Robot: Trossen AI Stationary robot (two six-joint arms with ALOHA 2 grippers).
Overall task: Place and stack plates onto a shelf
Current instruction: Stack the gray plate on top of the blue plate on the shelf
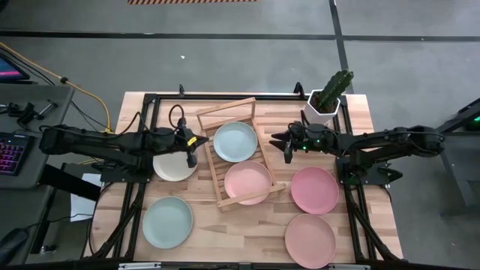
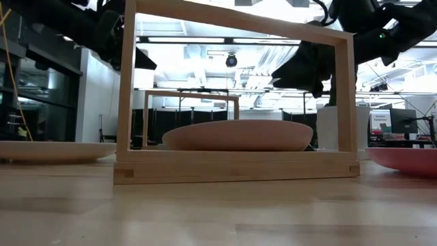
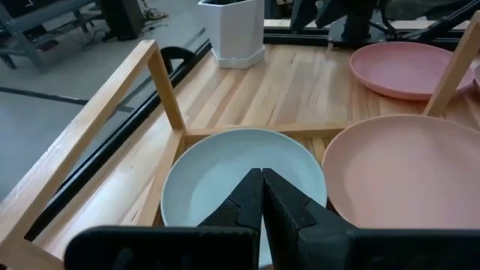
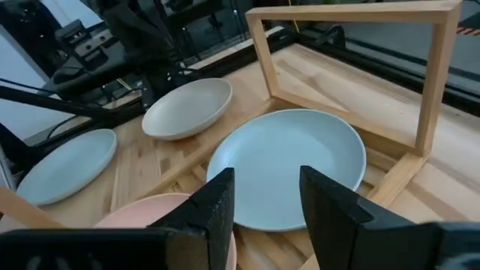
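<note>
The wooden shelf [image 1: 215, 161] lies at the table's middle. A pale blue plate [image 1: 235, 141] rests in its far half and a pink plate [image 1: 248, 182] in its near half. A cream plate [image 1: 174, 166] and a mint plate [image 1: 167, 222] lie on the table to the shelf's left, and two pink plates [image 1: 314, 190] [image 1: 310, 240] to its right. My left gripper [image 1: 191, 156] hangs shut and empty above the shelf's left rail, facing the blue plate [image 3: 217, 180]. My right gripper [image 1: 287, 154] hangs open and empty just right of the shelf, also facing the blue plate [image 4: 289, 165].
A white pot with a cactus [image 1: 328, 99] stands at the far right corner, behind my right arm. The shelf's raised frame rails [image 2: 235, 164] stand up around the plates. Bare tabletop lies near the front edge between the mint plate and the near pink plate.
</note>
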